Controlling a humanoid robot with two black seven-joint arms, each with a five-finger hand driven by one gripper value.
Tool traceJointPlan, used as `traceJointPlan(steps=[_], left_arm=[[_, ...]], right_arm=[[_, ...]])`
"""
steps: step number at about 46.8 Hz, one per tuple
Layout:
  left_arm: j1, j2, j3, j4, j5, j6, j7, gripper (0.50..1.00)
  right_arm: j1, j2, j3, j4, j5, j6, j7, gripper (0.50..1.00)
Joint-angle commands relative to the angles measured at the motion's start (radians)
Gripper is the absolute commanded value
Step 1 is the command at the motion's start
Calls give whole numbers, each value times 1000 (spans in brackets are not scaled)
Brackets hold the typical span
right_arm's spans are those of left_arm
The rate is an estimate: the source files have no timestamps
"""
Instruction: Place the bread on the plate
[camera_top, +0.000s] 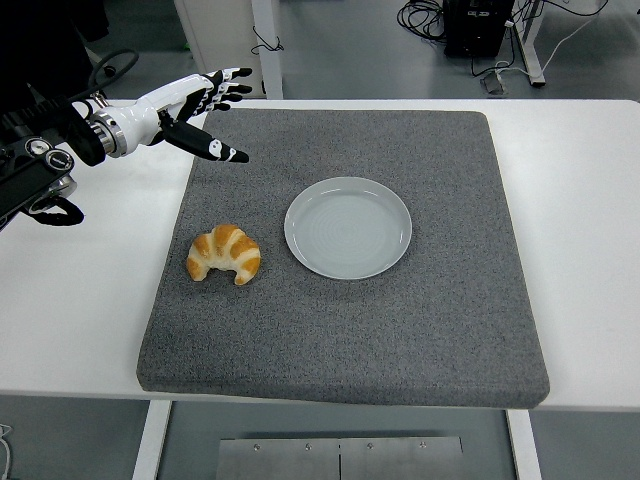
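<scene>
Bread (225, 255): one croissant, crescent-shaped, both tips curving toward the table's near edge. Crust golden-brown with darker toasted bands across the ridges and paler cream stripes between them. The right tip is browner, the left end paler and rounder. It lies flat on the grey mat, below the left hand in the picture and slightly to its right, well apart from it, nothing touching it.

Left hand (195, 100): white shell with black joints, on a black arm entering from the left edge. It hovers over the far left corner of the mat. Fingers (232, 89) spread and extended toward the right, the thumb angled down and outward toward the mat. Nothing is held.

Plate (348, 227): round, pale grey-white, shallow, with a raised rim and a glossy surface. It sits on the mat to the right of the hand and nearer the table's near edge, just beside the croissant on its right, a small gap between them. Nothing lies on it.

Mat (420, 330): dark grey, coarse speckled texture, roughly square with rounded corners, covering the middle of the table.

Table (590, 200): white, smooth, showing on both sides of the mat and along its near edge.
</scene>
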Motion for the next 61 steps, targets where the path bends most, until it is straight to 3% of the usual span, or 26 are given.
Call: traceJointPlan(steps=[1,11,28,42,54,61], left_arm=[[-9,62,33,-80,6,0,1,966],[-72,160,125,-235,53,2,0,965],[-69,185,208,-259,148,-5,0,965],[-59,224,231,-354,227,-3,0,965],[-21,283,233,-396,262,-1,0,960],[28,283,229,-394,320,23,0,949]], right_arm=[[0,0,0,0,0,1,0,1000],[0,0,0,0,0,1,0,1000],[0,0,0,-1,0,1,0,1000],[0,0,0,0,0,-1,0,1000],[0,0,0,0,0,1,0,1000],[0,0,0,0,0,-1,0,1000]])
